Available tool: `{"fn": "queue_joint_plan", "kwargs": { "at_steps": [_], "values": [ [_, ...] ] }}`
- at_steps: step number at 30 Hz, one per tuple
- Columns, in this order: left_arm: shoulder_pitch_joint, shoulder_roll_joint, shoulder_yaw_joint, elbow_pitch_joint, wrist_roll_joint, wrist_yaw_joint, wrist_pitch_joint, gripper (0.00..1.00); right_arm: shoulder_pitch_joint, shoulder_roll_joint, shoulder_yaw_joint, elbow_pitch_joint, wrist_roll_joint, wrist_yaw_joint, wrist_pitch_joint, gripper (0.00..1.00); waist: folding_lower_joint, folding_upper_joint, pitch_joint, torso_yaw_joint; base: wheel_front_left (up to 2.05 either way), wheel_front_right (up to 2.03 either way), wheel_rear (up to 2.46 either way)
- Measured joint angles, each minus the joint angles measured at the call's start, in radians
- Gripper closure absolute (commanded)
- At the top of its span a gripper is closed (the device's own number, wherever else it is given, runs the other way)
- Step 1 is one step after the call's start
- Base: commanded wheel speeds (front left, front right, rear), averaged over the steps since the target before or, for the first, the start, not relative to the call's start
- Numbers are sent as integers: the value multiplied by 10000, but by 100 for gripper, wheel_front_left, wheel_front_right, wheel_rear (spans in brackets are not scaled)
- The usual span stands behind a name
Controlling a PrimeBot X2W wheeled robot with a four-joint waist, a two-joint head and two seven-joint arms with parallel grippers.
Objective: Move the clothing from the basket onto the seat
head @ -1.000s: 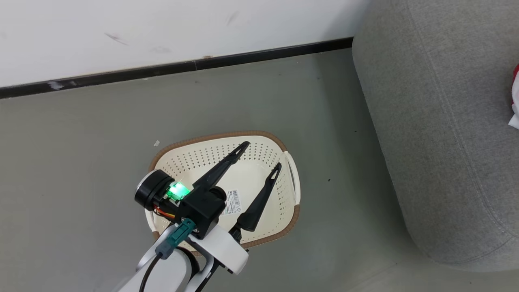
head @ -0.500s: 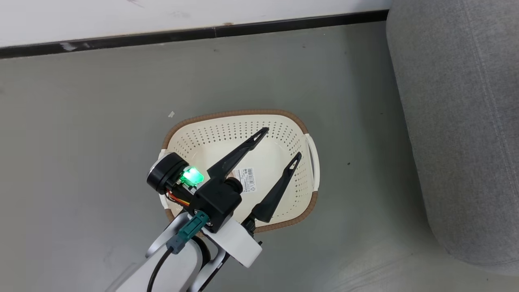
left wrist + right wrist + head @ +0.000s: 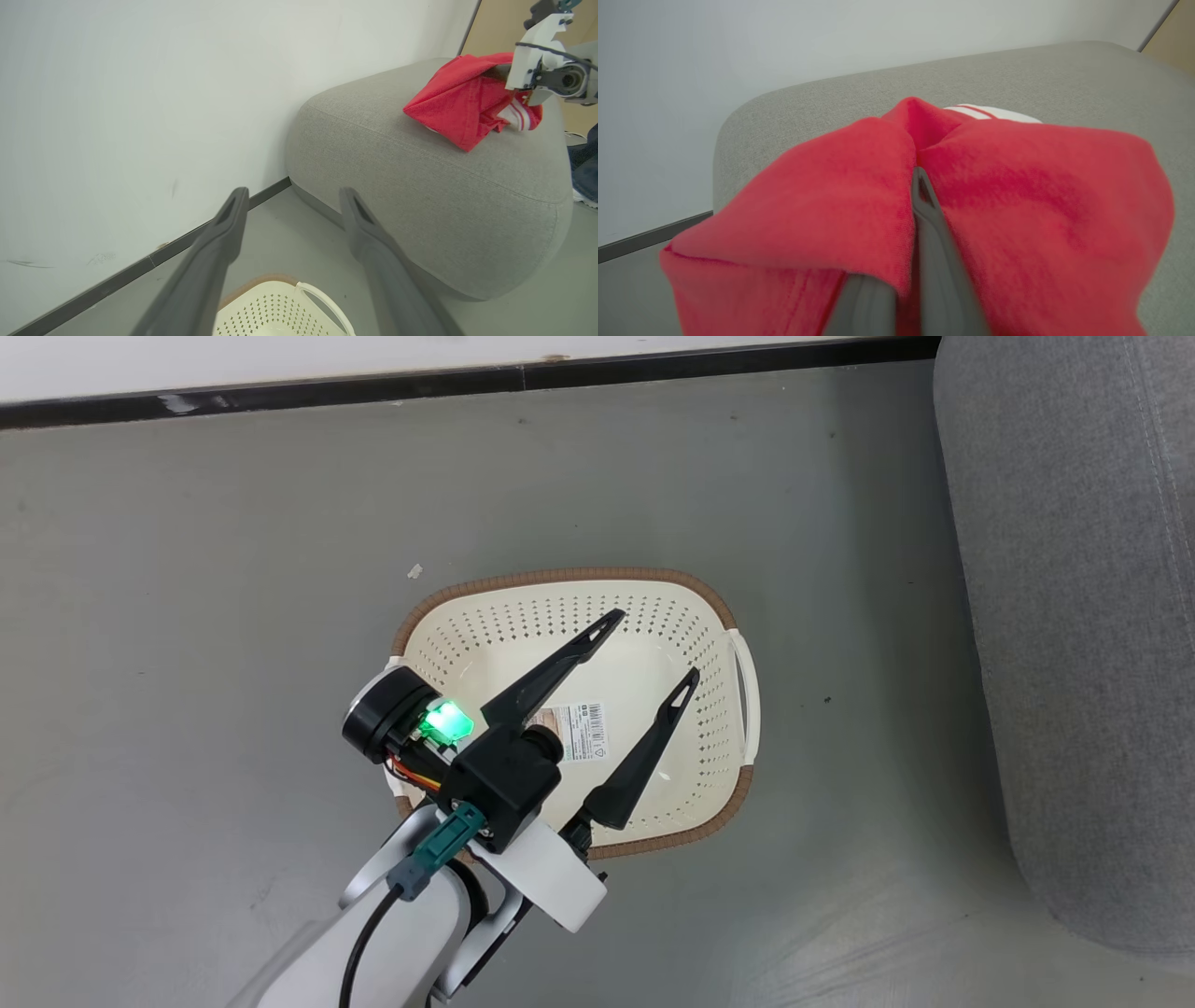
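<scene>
On the seat (image 3: pixel 420 186), my right tool (image 3: pixel 920 186) grips the red clothing (image 3: pixel 458 112), which rests there not yet released, while my left tool (image 3: pixel 652 645) hangs wide open above the empty basket (image 3: pixel 560 577); I judge only the release remains.

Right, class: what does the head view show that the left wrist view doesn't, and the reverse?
Head view adds: the basket's bare bottom with its paper sticker. Left wrist view adds: the red clothing resting on the seat, with the right gripper shut on it. Both: the basket, the seat, the open left gripper, grey floor, white wall.
</scene>
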Motion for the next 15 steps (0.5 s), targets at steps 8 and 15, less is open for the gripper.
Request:
{"fn": "queue_joint_plan", "kwargs": {
  "at_steps": [8, 15],
  "values": [
    [-44, -15, 23, 255, -2, -96, -173, 0, -28, -290, 151, 92, 2, 0, -215, 0, 0, 0, -40, -202, 0, 0, 0],
    [-118, -29, 44, 454, -15, -186, -311, 0, -12, -293, 708, 19, 13, 0, -278, 0, 0, 0, -158, -467, 0, 0, 0]
  ]
}}
